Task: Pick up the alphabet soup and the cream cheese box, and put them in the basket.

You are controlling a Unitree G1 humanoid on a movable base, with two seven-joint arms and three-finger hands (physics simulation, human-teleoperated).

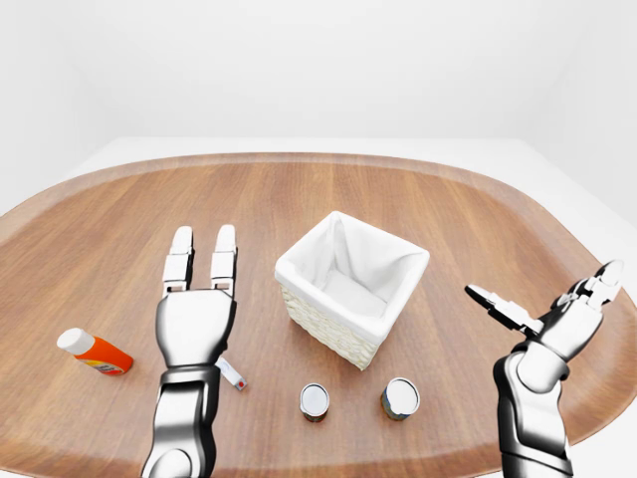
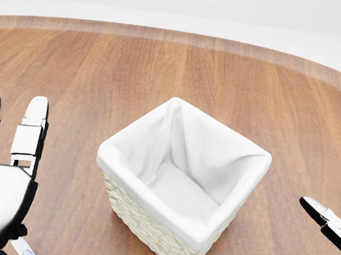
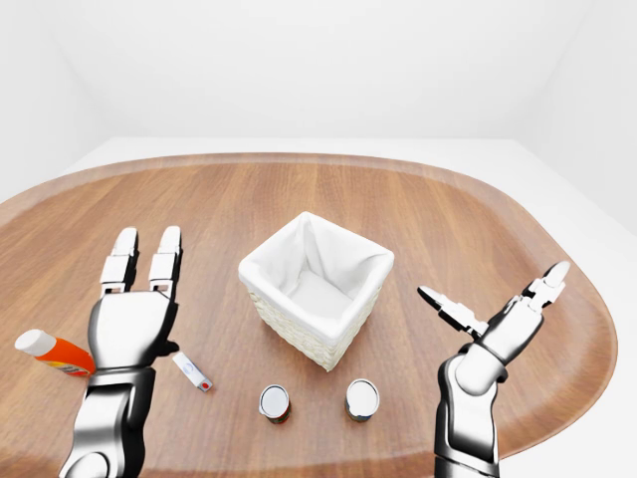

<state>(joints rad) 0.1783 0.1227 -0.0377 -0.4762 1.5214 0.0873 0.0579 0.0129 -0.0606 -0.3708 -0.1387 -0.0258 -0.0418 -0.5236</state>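
The white-lined wicker basket stands in the middle of the round wooden table and is empty. Below it in the left-eye view stand two upright cans with silver lids; their labels do not show, so I cannot tell which is the alphabet soup. A small flat white box with a blue mark lies partly under the wrist of my left hand. That hand is open, fingers straight and flat, left of the basket. My right hand is open with its fingers spread, right of the basket, holding nothing.
An orange bottle with a white cap lies on its side at the left of the table. The table's curved edge runs close under my right arm. Bare wood lies above the basket.
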